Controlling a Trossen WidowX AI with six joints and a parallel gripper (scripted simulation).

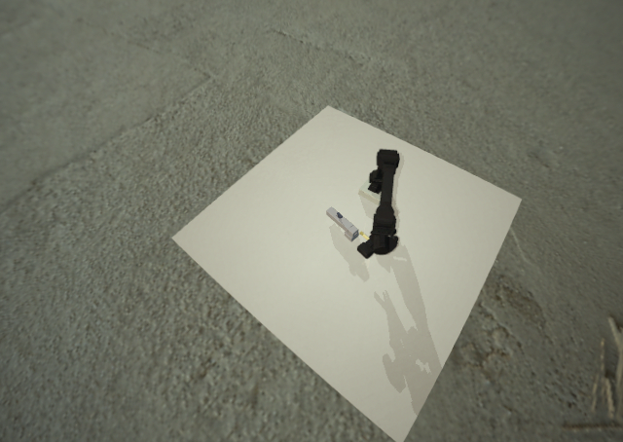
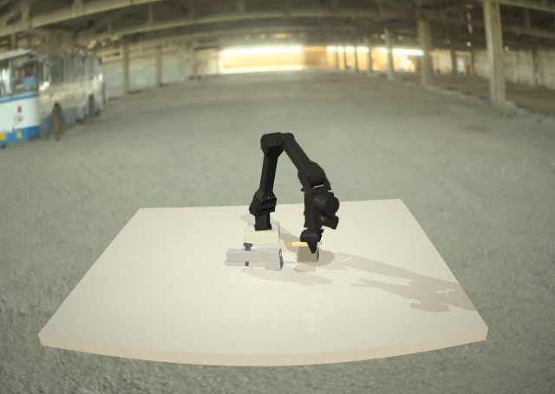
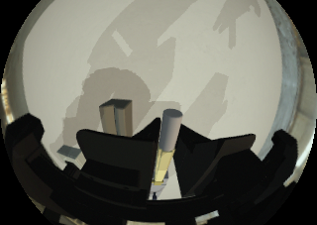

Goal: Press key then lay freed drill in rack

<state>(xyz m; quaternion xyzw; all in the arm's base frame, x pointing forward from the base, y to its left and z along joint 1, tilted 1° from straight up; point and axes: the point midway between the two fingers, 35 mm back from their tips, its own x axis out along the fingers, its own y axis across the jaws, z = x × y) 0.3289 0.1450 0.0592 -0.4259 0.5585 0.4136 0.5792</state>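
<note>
My gripper [image 2: 312, 248] [image 3: 164, 121] points down and is shut on the drill, a rod with a grey cylindrical end [image 3: 171, 126] and a yellow section [image 1: 365, 237] [image 2: 296, 244] [image 3: 162, 167]. The yellow end points towards the lilac-grey housing [image 1: 346, 225] [image 2: 256, 255], with a small gap between them. The dark blue key [image 1: 339, 215] [image 2: 247, 246] sticks up from the housing's top. The tan notched rack [image 2: 307, 255] [image 3: 127, 118] stands close by the gripper, left of the fingers in the wrist view. The top view does not show it; the arm hides that spot.
A pale block [image 1: 368, 192] [image 2: 261, 237] is at the arm's base. A small grey-green piece [image 3: 69, 151] shows left of the fingers in the wrist view. The arm and its shadows lie across the pale table top [image 1: 281, 256] [image 2: 179, 309].
</note>
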